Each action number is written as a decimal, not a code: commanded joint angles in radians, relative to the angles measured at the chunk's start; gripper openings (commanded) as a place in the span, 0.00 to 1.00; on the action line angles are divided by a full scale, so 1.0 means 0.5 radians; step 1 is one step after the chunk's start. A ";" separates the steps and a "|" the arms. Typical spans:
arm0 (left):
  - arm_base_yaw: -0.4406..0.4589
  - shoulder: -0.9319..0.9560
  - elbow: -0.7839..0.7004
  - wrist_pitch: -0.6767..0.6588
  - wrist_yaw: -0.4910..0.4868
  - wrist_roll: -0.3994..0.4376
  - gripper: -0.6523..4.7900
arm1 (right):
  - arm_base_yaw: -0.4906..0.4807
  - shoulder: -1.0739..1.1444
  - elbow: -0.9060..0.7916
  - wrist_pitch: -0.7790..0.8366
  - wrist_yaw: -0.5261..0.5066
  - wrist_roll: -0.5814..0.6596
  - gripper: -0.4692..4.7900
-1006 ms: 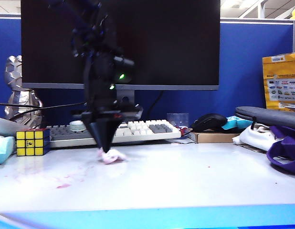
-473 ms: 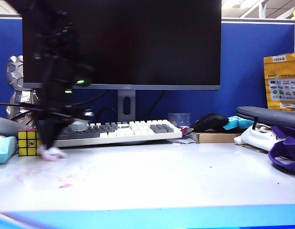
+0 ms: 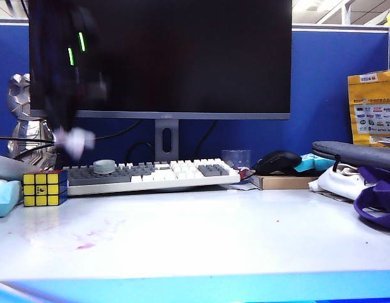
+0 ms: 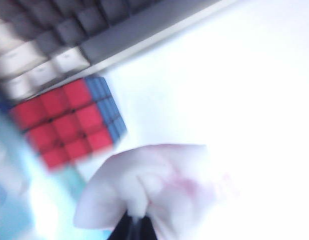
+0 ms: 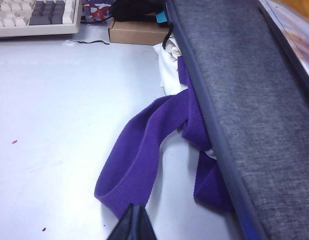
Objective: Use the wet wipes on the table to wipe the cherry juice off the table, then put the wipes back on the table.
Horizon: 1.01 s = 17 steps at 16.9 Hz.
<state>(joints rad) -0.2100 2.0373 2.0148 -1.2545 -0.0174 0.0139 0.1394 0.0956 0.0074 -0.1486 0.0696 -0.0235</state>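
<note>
My left gripper [image 3: 64, 129] hangs blurred in the air at the far left of the exterior view, above the keyboard's left end. It is shut on the wet wipes [image 3: 76, 142], a crumpled white sheet stained pink. In the left wrist view the wet wipes [image 4: 154, 192] spread out from the shut left gripper [image 4: 137, 227] above the white table [image 4: 234, 90]. Cherry juice [image 3: 88, 240] lies as faint pink smears and a small blotch on the table [image 3: 233, 240] at the front left. My right gripper [image 5: 135, 220] is shut and holds nothing, low over the table beside a purple strap [image 5: 144, 155].
A Rubik's cube [image 3: 45, 188] stands at the left, under the lifted wipes, with a keyboard [image 3: 151, 173] and monitor [image 3: 182, 57] behind. A grey case [image 5: 249, 100], white cloth [image 5: 169, 70] and purple bag [image 3: 379, 199] crowd the right side. Tiny red drops [image 5: 14, 142] dot the table.
The left gripper has carried the wipes leftward across the table to the cube, then lifted them off the surface into the air. The right arm has not moved.
</note>
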 commanded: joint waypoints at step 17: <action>-0.032 -0.256 -1.435 1.012 -0.070 -0.178 0.11 | 0.000 -0.002 -0.005 0.021 0.005 0.002 0.09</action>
<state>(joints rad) -0.2417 1.8915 1.2995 -0.7670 -0.0132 -0.0925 0.1394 0.0952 0.0074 -0.1486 0.0692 -0.0235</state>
